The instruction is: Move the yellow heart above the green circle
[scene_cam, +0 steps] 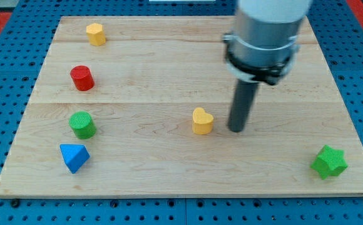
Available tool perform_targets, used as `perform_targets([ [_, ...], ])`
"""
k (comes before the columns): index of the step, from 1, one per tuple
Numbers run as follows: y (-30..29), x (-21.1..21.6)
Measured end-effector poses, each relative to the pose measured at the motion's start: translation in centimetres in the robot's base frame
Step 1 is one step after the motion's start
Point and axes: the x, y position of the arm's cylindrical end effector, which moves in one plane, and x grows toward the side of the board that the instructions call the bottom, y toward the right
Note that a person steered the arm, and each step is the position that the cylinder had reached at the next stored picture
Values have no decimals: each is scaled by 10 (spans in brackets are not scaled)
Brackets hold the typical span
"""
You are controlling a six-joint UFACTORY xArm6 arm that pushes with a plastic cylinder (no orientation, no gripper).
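Nearest the view's bottom sit the blue triangular block (74, 157) at the left and the green star (328, 162) at the right, both on the pale wooden surface (169, 69), whose grain runs across in planks. Just above the blue block stands the green circle (82, 124), a short cylinder, with a red cylinder (81, 78) above it and a yellow hexagonal block (96, 34) near the top edge. The yellow heart (202, 121) stands mid-board, well apart from the green circle, toward the view's right of it. My tip (236, 129), the end of a plain dark rod, is moving, about a heart's width to the right of the heart; as a tool it has nothing to open or clench and holds nothing. The heart looks small, light and rigid with smooth painted sides, so it should slide easily but may twist; pushing against the middle of its flank seems safest.
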Motion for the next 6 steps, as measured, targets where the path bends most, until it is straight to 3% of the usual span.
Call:
perform_targets([
  [1, -104, -7],
  [2, -148, -32],
  [3, -143, -15],
  [6, -216, -55],
])
